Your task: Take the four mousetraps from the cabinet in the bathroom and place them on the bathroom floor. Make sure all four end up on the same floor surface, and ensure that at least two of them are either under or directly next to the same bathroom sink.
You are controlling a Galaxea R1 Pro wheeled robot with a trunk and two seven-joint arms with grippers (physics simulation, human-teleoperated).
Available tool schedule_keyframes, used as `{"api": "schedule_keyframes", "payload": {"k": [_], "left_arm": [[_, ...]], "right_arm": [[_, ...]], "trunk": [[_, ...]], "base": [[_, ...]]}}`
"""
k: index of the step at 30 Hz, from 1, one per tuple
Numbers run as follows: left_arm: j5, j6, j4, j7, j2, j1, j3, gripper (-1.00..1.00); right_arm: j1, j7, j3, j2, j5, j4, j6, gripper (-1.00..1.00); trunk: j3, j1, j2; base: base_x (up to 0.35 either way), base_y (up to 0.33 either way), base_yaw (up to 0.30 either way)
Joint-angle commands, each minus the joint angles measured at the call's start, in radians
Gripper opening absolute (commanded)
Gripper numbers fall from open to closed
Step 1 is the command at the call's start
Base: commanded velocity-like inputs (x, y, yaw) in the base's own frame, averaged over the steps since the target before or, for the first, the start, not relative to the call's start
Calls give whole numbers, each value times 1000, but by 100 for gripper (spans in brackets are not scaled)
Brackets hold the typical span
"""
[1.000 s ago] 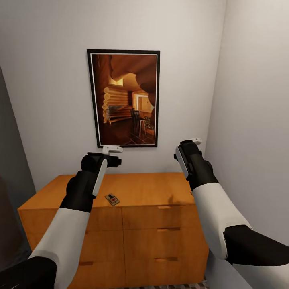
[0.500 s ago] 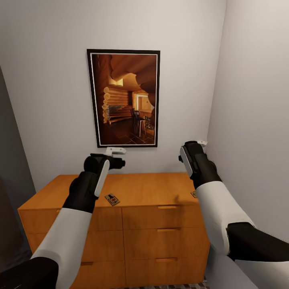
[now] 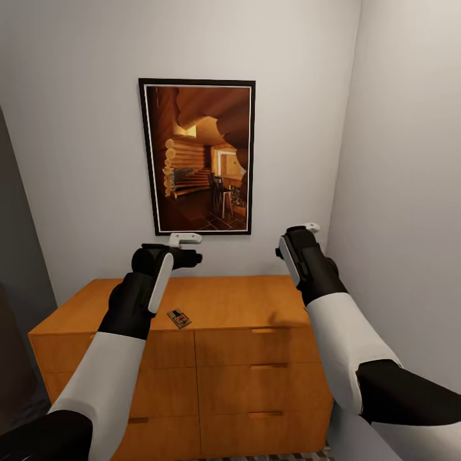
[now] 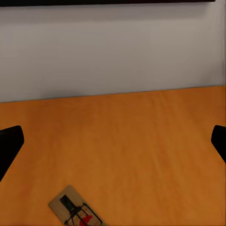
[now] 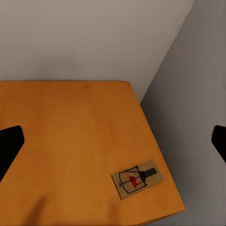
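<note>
The orange-brown cabinet (image 3: 237, 301) stands against the wall in front of me. One mousetrap (image 3: 179, 317) lies flat on its top near the front edge, below and just ahead of my left gripper (image 3: 187, 248). In the left wrist view this mousetrap (image 4: 75, 211) sits low in the picture, and the left gripper (image 4: 113, 143) hovers open above the top. A second mousetrap (image 5: 137, 178) lies by the cabinet's right front corner, beneath my open right gripper (image 5: 113, 141). In the head view the right gripper (image 3: 305, 230) is raised over the cabinet's right end. The sink is out of view.
A framed picture (image 3: 197, 157) hangs on the wall above the cabinet. A side wall (image 3: 410, 192) runs close along the cabinet's right end. A strip of patterned bathroom floor (image 3: 275, 456) shows below the drawers. A dark surface (image 3: 13, 269) borders the left.
My right arm swung right and down, uncovering a trap at the cabinet's right front, then came back left and up over it. My left gripper edged slightly forward and right.
</note>
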Motion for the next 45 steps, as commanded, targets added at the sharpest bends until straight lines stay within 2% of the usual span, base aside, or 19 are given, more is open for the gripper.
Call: {"api": "schedule_keyframes", "payload": {"k": [1,5,15,22,35,36,45], "left_arm": [[14,4,-1,9,0,-1,-1,100],[24,4,-1,9,0,-1,-1,100],[26,4,-4,9,0,-1,-1,100],[28,4,-3,9,0,-1,-1,100],[29,4,-3,9,0,-1,-1,100],[29,4,-3,9,0,-1,-1,100],[27,2,-1,9,0,-1,-1,100]], "right_arm": [[-1,5,5,0,9,-1,7,100],[0,6,-9,0,10,-2,7,100],[-1,-1,-65,0,12,-1,7,100],[-1,-10,-104,0,14,1,7,100],[-1,-80,-177,0,9,2,7,100],[-1,-179,-431,0,9,2,7,100],[0,-205,-470,0,7,3,7,100]], "trunk": [[-1,0,-1],[-1,0,-1],[-1,0,-1],[-1,0,-1],[-1,0,-1],[-1,0,-1],[-1,0,-1]], "base": [[0,0,0],[61,0,0],[241,0,0],[78,0,0],[12,0,0],[67,0,0],[219,0,0]]}}
